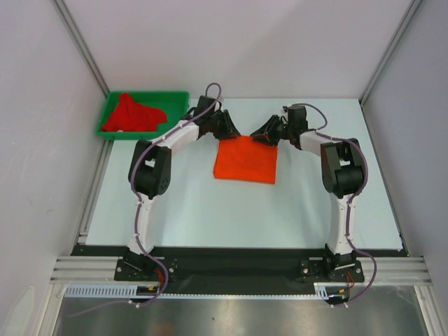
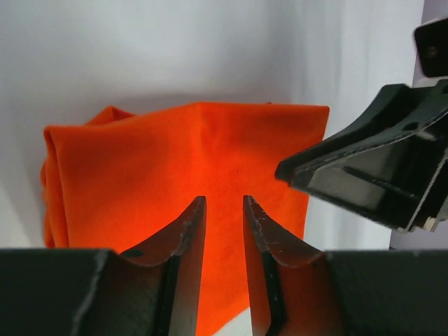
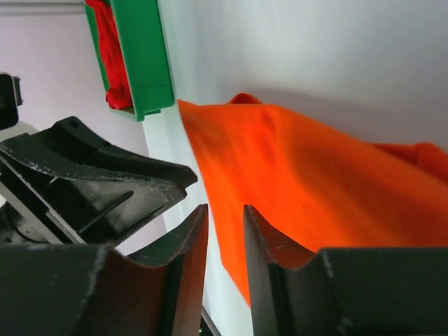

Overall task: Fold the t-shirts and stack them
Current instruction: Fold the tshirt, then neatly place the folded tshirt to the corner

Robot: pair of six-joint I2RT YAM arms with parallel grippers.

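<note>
Folded orange tee mid-table, both pincers at its far edge; red tee in tray.

Bright orange cloth t-shirt (image 1: 245,161), folded to a rough square, lies flat on the pale table (image 1: 210,210), centred between the arms. Left gripper (image 1: 229,131) sits in from its far left corner and right gripper (image 1: 262,136) in from its far right corner, the two close together. In each wrist view the fingers stand nearly closed with a narrow slit between them and no cloth visibly pinched. Deeper red cloth t-shirt (image 1: 133,113) lies crumpled in the green plastic tray (image 1: 150,94) at the far left, well apart from the orange one.
</note>
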